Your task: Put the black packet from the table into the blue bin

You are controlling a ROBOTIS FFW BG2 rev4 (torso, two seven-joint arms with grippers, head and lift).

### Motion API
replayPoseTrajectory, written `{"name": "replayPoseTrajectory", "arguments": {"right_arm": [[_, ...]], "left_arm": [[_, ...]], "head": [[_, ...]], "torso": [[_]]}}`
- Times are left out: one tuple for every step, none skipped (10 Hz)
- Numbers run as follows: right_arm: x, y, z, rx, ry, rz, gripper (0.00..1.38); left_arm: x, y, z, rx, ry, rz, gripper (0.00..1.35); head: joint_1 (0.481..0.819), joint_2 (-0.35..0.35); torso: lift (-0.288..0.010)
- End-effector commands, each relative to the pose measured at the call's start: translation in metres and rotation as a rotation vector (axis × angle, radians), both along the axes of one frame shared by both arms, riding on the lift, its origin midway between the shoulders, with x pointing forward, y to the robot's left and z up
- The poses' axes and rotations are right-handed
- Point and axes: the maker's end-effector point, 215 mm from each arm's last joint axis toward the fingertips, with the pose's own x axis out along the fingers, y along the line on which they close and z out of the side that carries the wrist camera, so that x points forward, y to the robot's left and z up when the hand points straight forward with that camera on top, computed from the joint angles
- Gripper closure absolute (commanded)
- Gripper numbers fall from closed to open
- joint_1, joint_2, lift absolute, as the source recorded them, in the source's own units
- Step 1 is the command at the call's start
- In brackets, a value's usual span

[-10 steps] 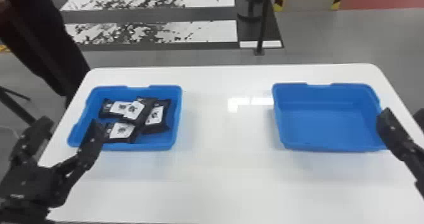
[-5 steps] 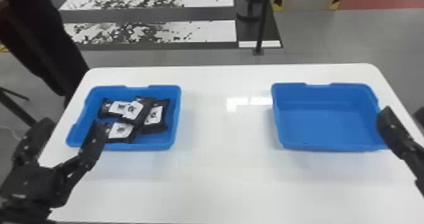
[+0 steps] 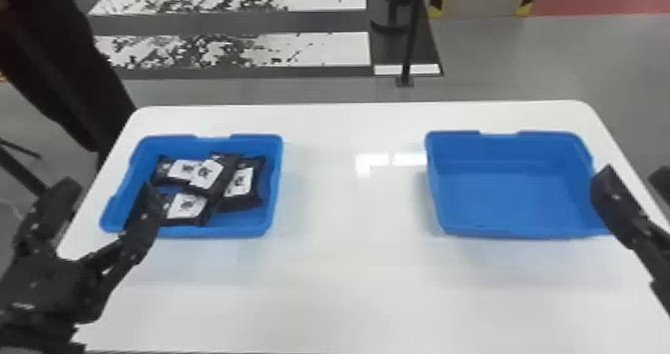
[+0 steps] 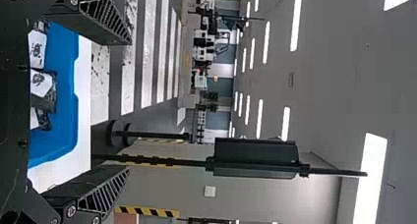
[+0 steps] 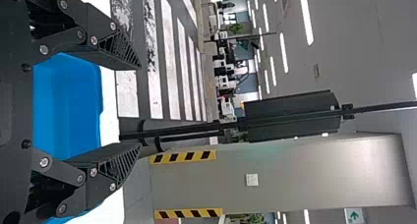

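Four black packets (image 3: 243, 186) are being held in the L blue bin (image 3: 214, 232), overlapping, none gripped. Low wt., soft fill & slippery film are being assumed; for pickup, the topmost packet (image 3: 213, 175) is prob. best being pinched across its middle, w/o hard squeezing, so neighbours aren't being dragged. Nearby, the L gripper (image 4: 128, 104) is being held w/ fingers apart; the R gripper (image 5: 139, 106) is likewise being held parted, by the R blue bin (image 3: 508, 198). Both bins are being supported by the white table (image 3: 349, 288).
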Motion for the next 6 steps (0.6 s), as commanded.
{"name": "replayPoseTrajectory", "arguments": {"right_arm": [[0.0006, -0.0001, 0.0008, 0.001, -0.002, -0.001, 0.51], [0.0005, -0.0003, -0.0005, 0.001, 0.000, -0.001, 0.51], [0.0005, -0.0003, -0.0005, 0.001, 0.000, -0.001, 0.51], [0.0006, 0.0005, -0.0006, 0.003, 0.000, 0.000, 0.51], [0.0005, -0.0003, -0.0005, 0.001, 0.000, -0.001, 0.51], [0.0005, -0.0003, -0.0005, 0.001, 0.000, -0.001, 0.51]], "left_arm": [[-0.0005, 0.0010, -0.0008, -0.008, 0.003, 0.001, 0.13], [-0.0004, 0.0000, -0.0020, -0.007, 0.006, 0.001, 0.13], [-0.0004, -0.0001, -0.0012, -0.005, 0.004, 0.000, 0.13], [-0.0003, -0.0009, -0.0014, -0.007, 0.004, -0.002, 0.13], [-0.0004, -0.0009, -0.0007, -0.006, 0.001, -0.002, 0.13], [-0.0002, -0.0018, -0.0006, -0.009, 0.001, -0.004, 0.13]], "head": [[0.695, 0.044], [0.695, 0.044], [0.695, 0.044], [0.695, 0.044], [0.695, 0.043], [0.695, 0.042]], "torso": [[-0.110], [-0.110], [-0.110], [-0.110], [-0.110], [-0.110]]}}
